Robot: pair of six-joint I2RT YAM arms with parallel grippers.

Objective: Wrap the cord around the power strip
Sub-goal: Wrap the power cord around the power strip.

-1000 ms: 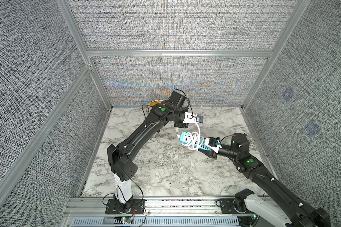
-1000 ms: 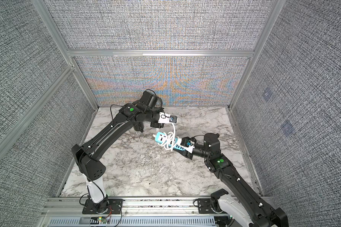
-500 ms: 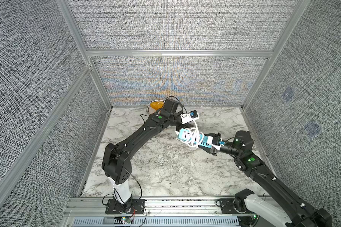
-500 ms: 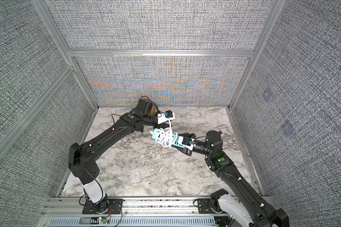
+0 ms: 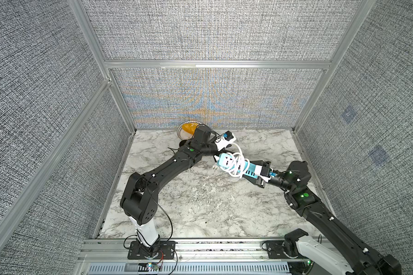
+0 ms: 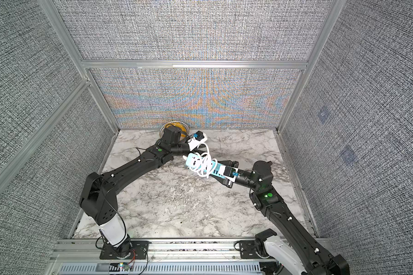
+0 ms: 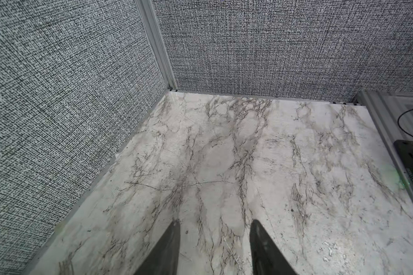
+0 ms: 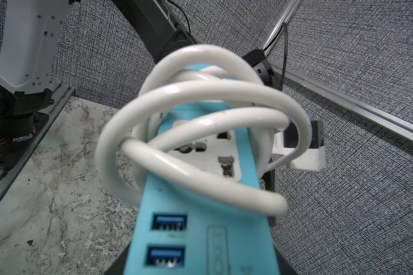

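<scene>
Since the earlier frame the left gripper (image 7: 215,222) has opened and now stands parted and empty. The right gripper (image 5: 260,172) clamps one end of the power strip (image 5: 225,163), holding it clear of the worktop (image 5: 200,202). This likely keeps room for winding. The cord (image 8: 200,95) sits coiled loosely just ahead of that gripper.

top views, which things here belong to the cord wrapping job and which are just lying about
Job in hand:
- cord, looped around the power strip
- right gripper, shut on the power strip's end
- left gripper, open, nothing between its fingers

Lying about:
- orange and white bowl by the back wall, behind the left arm
</scene>
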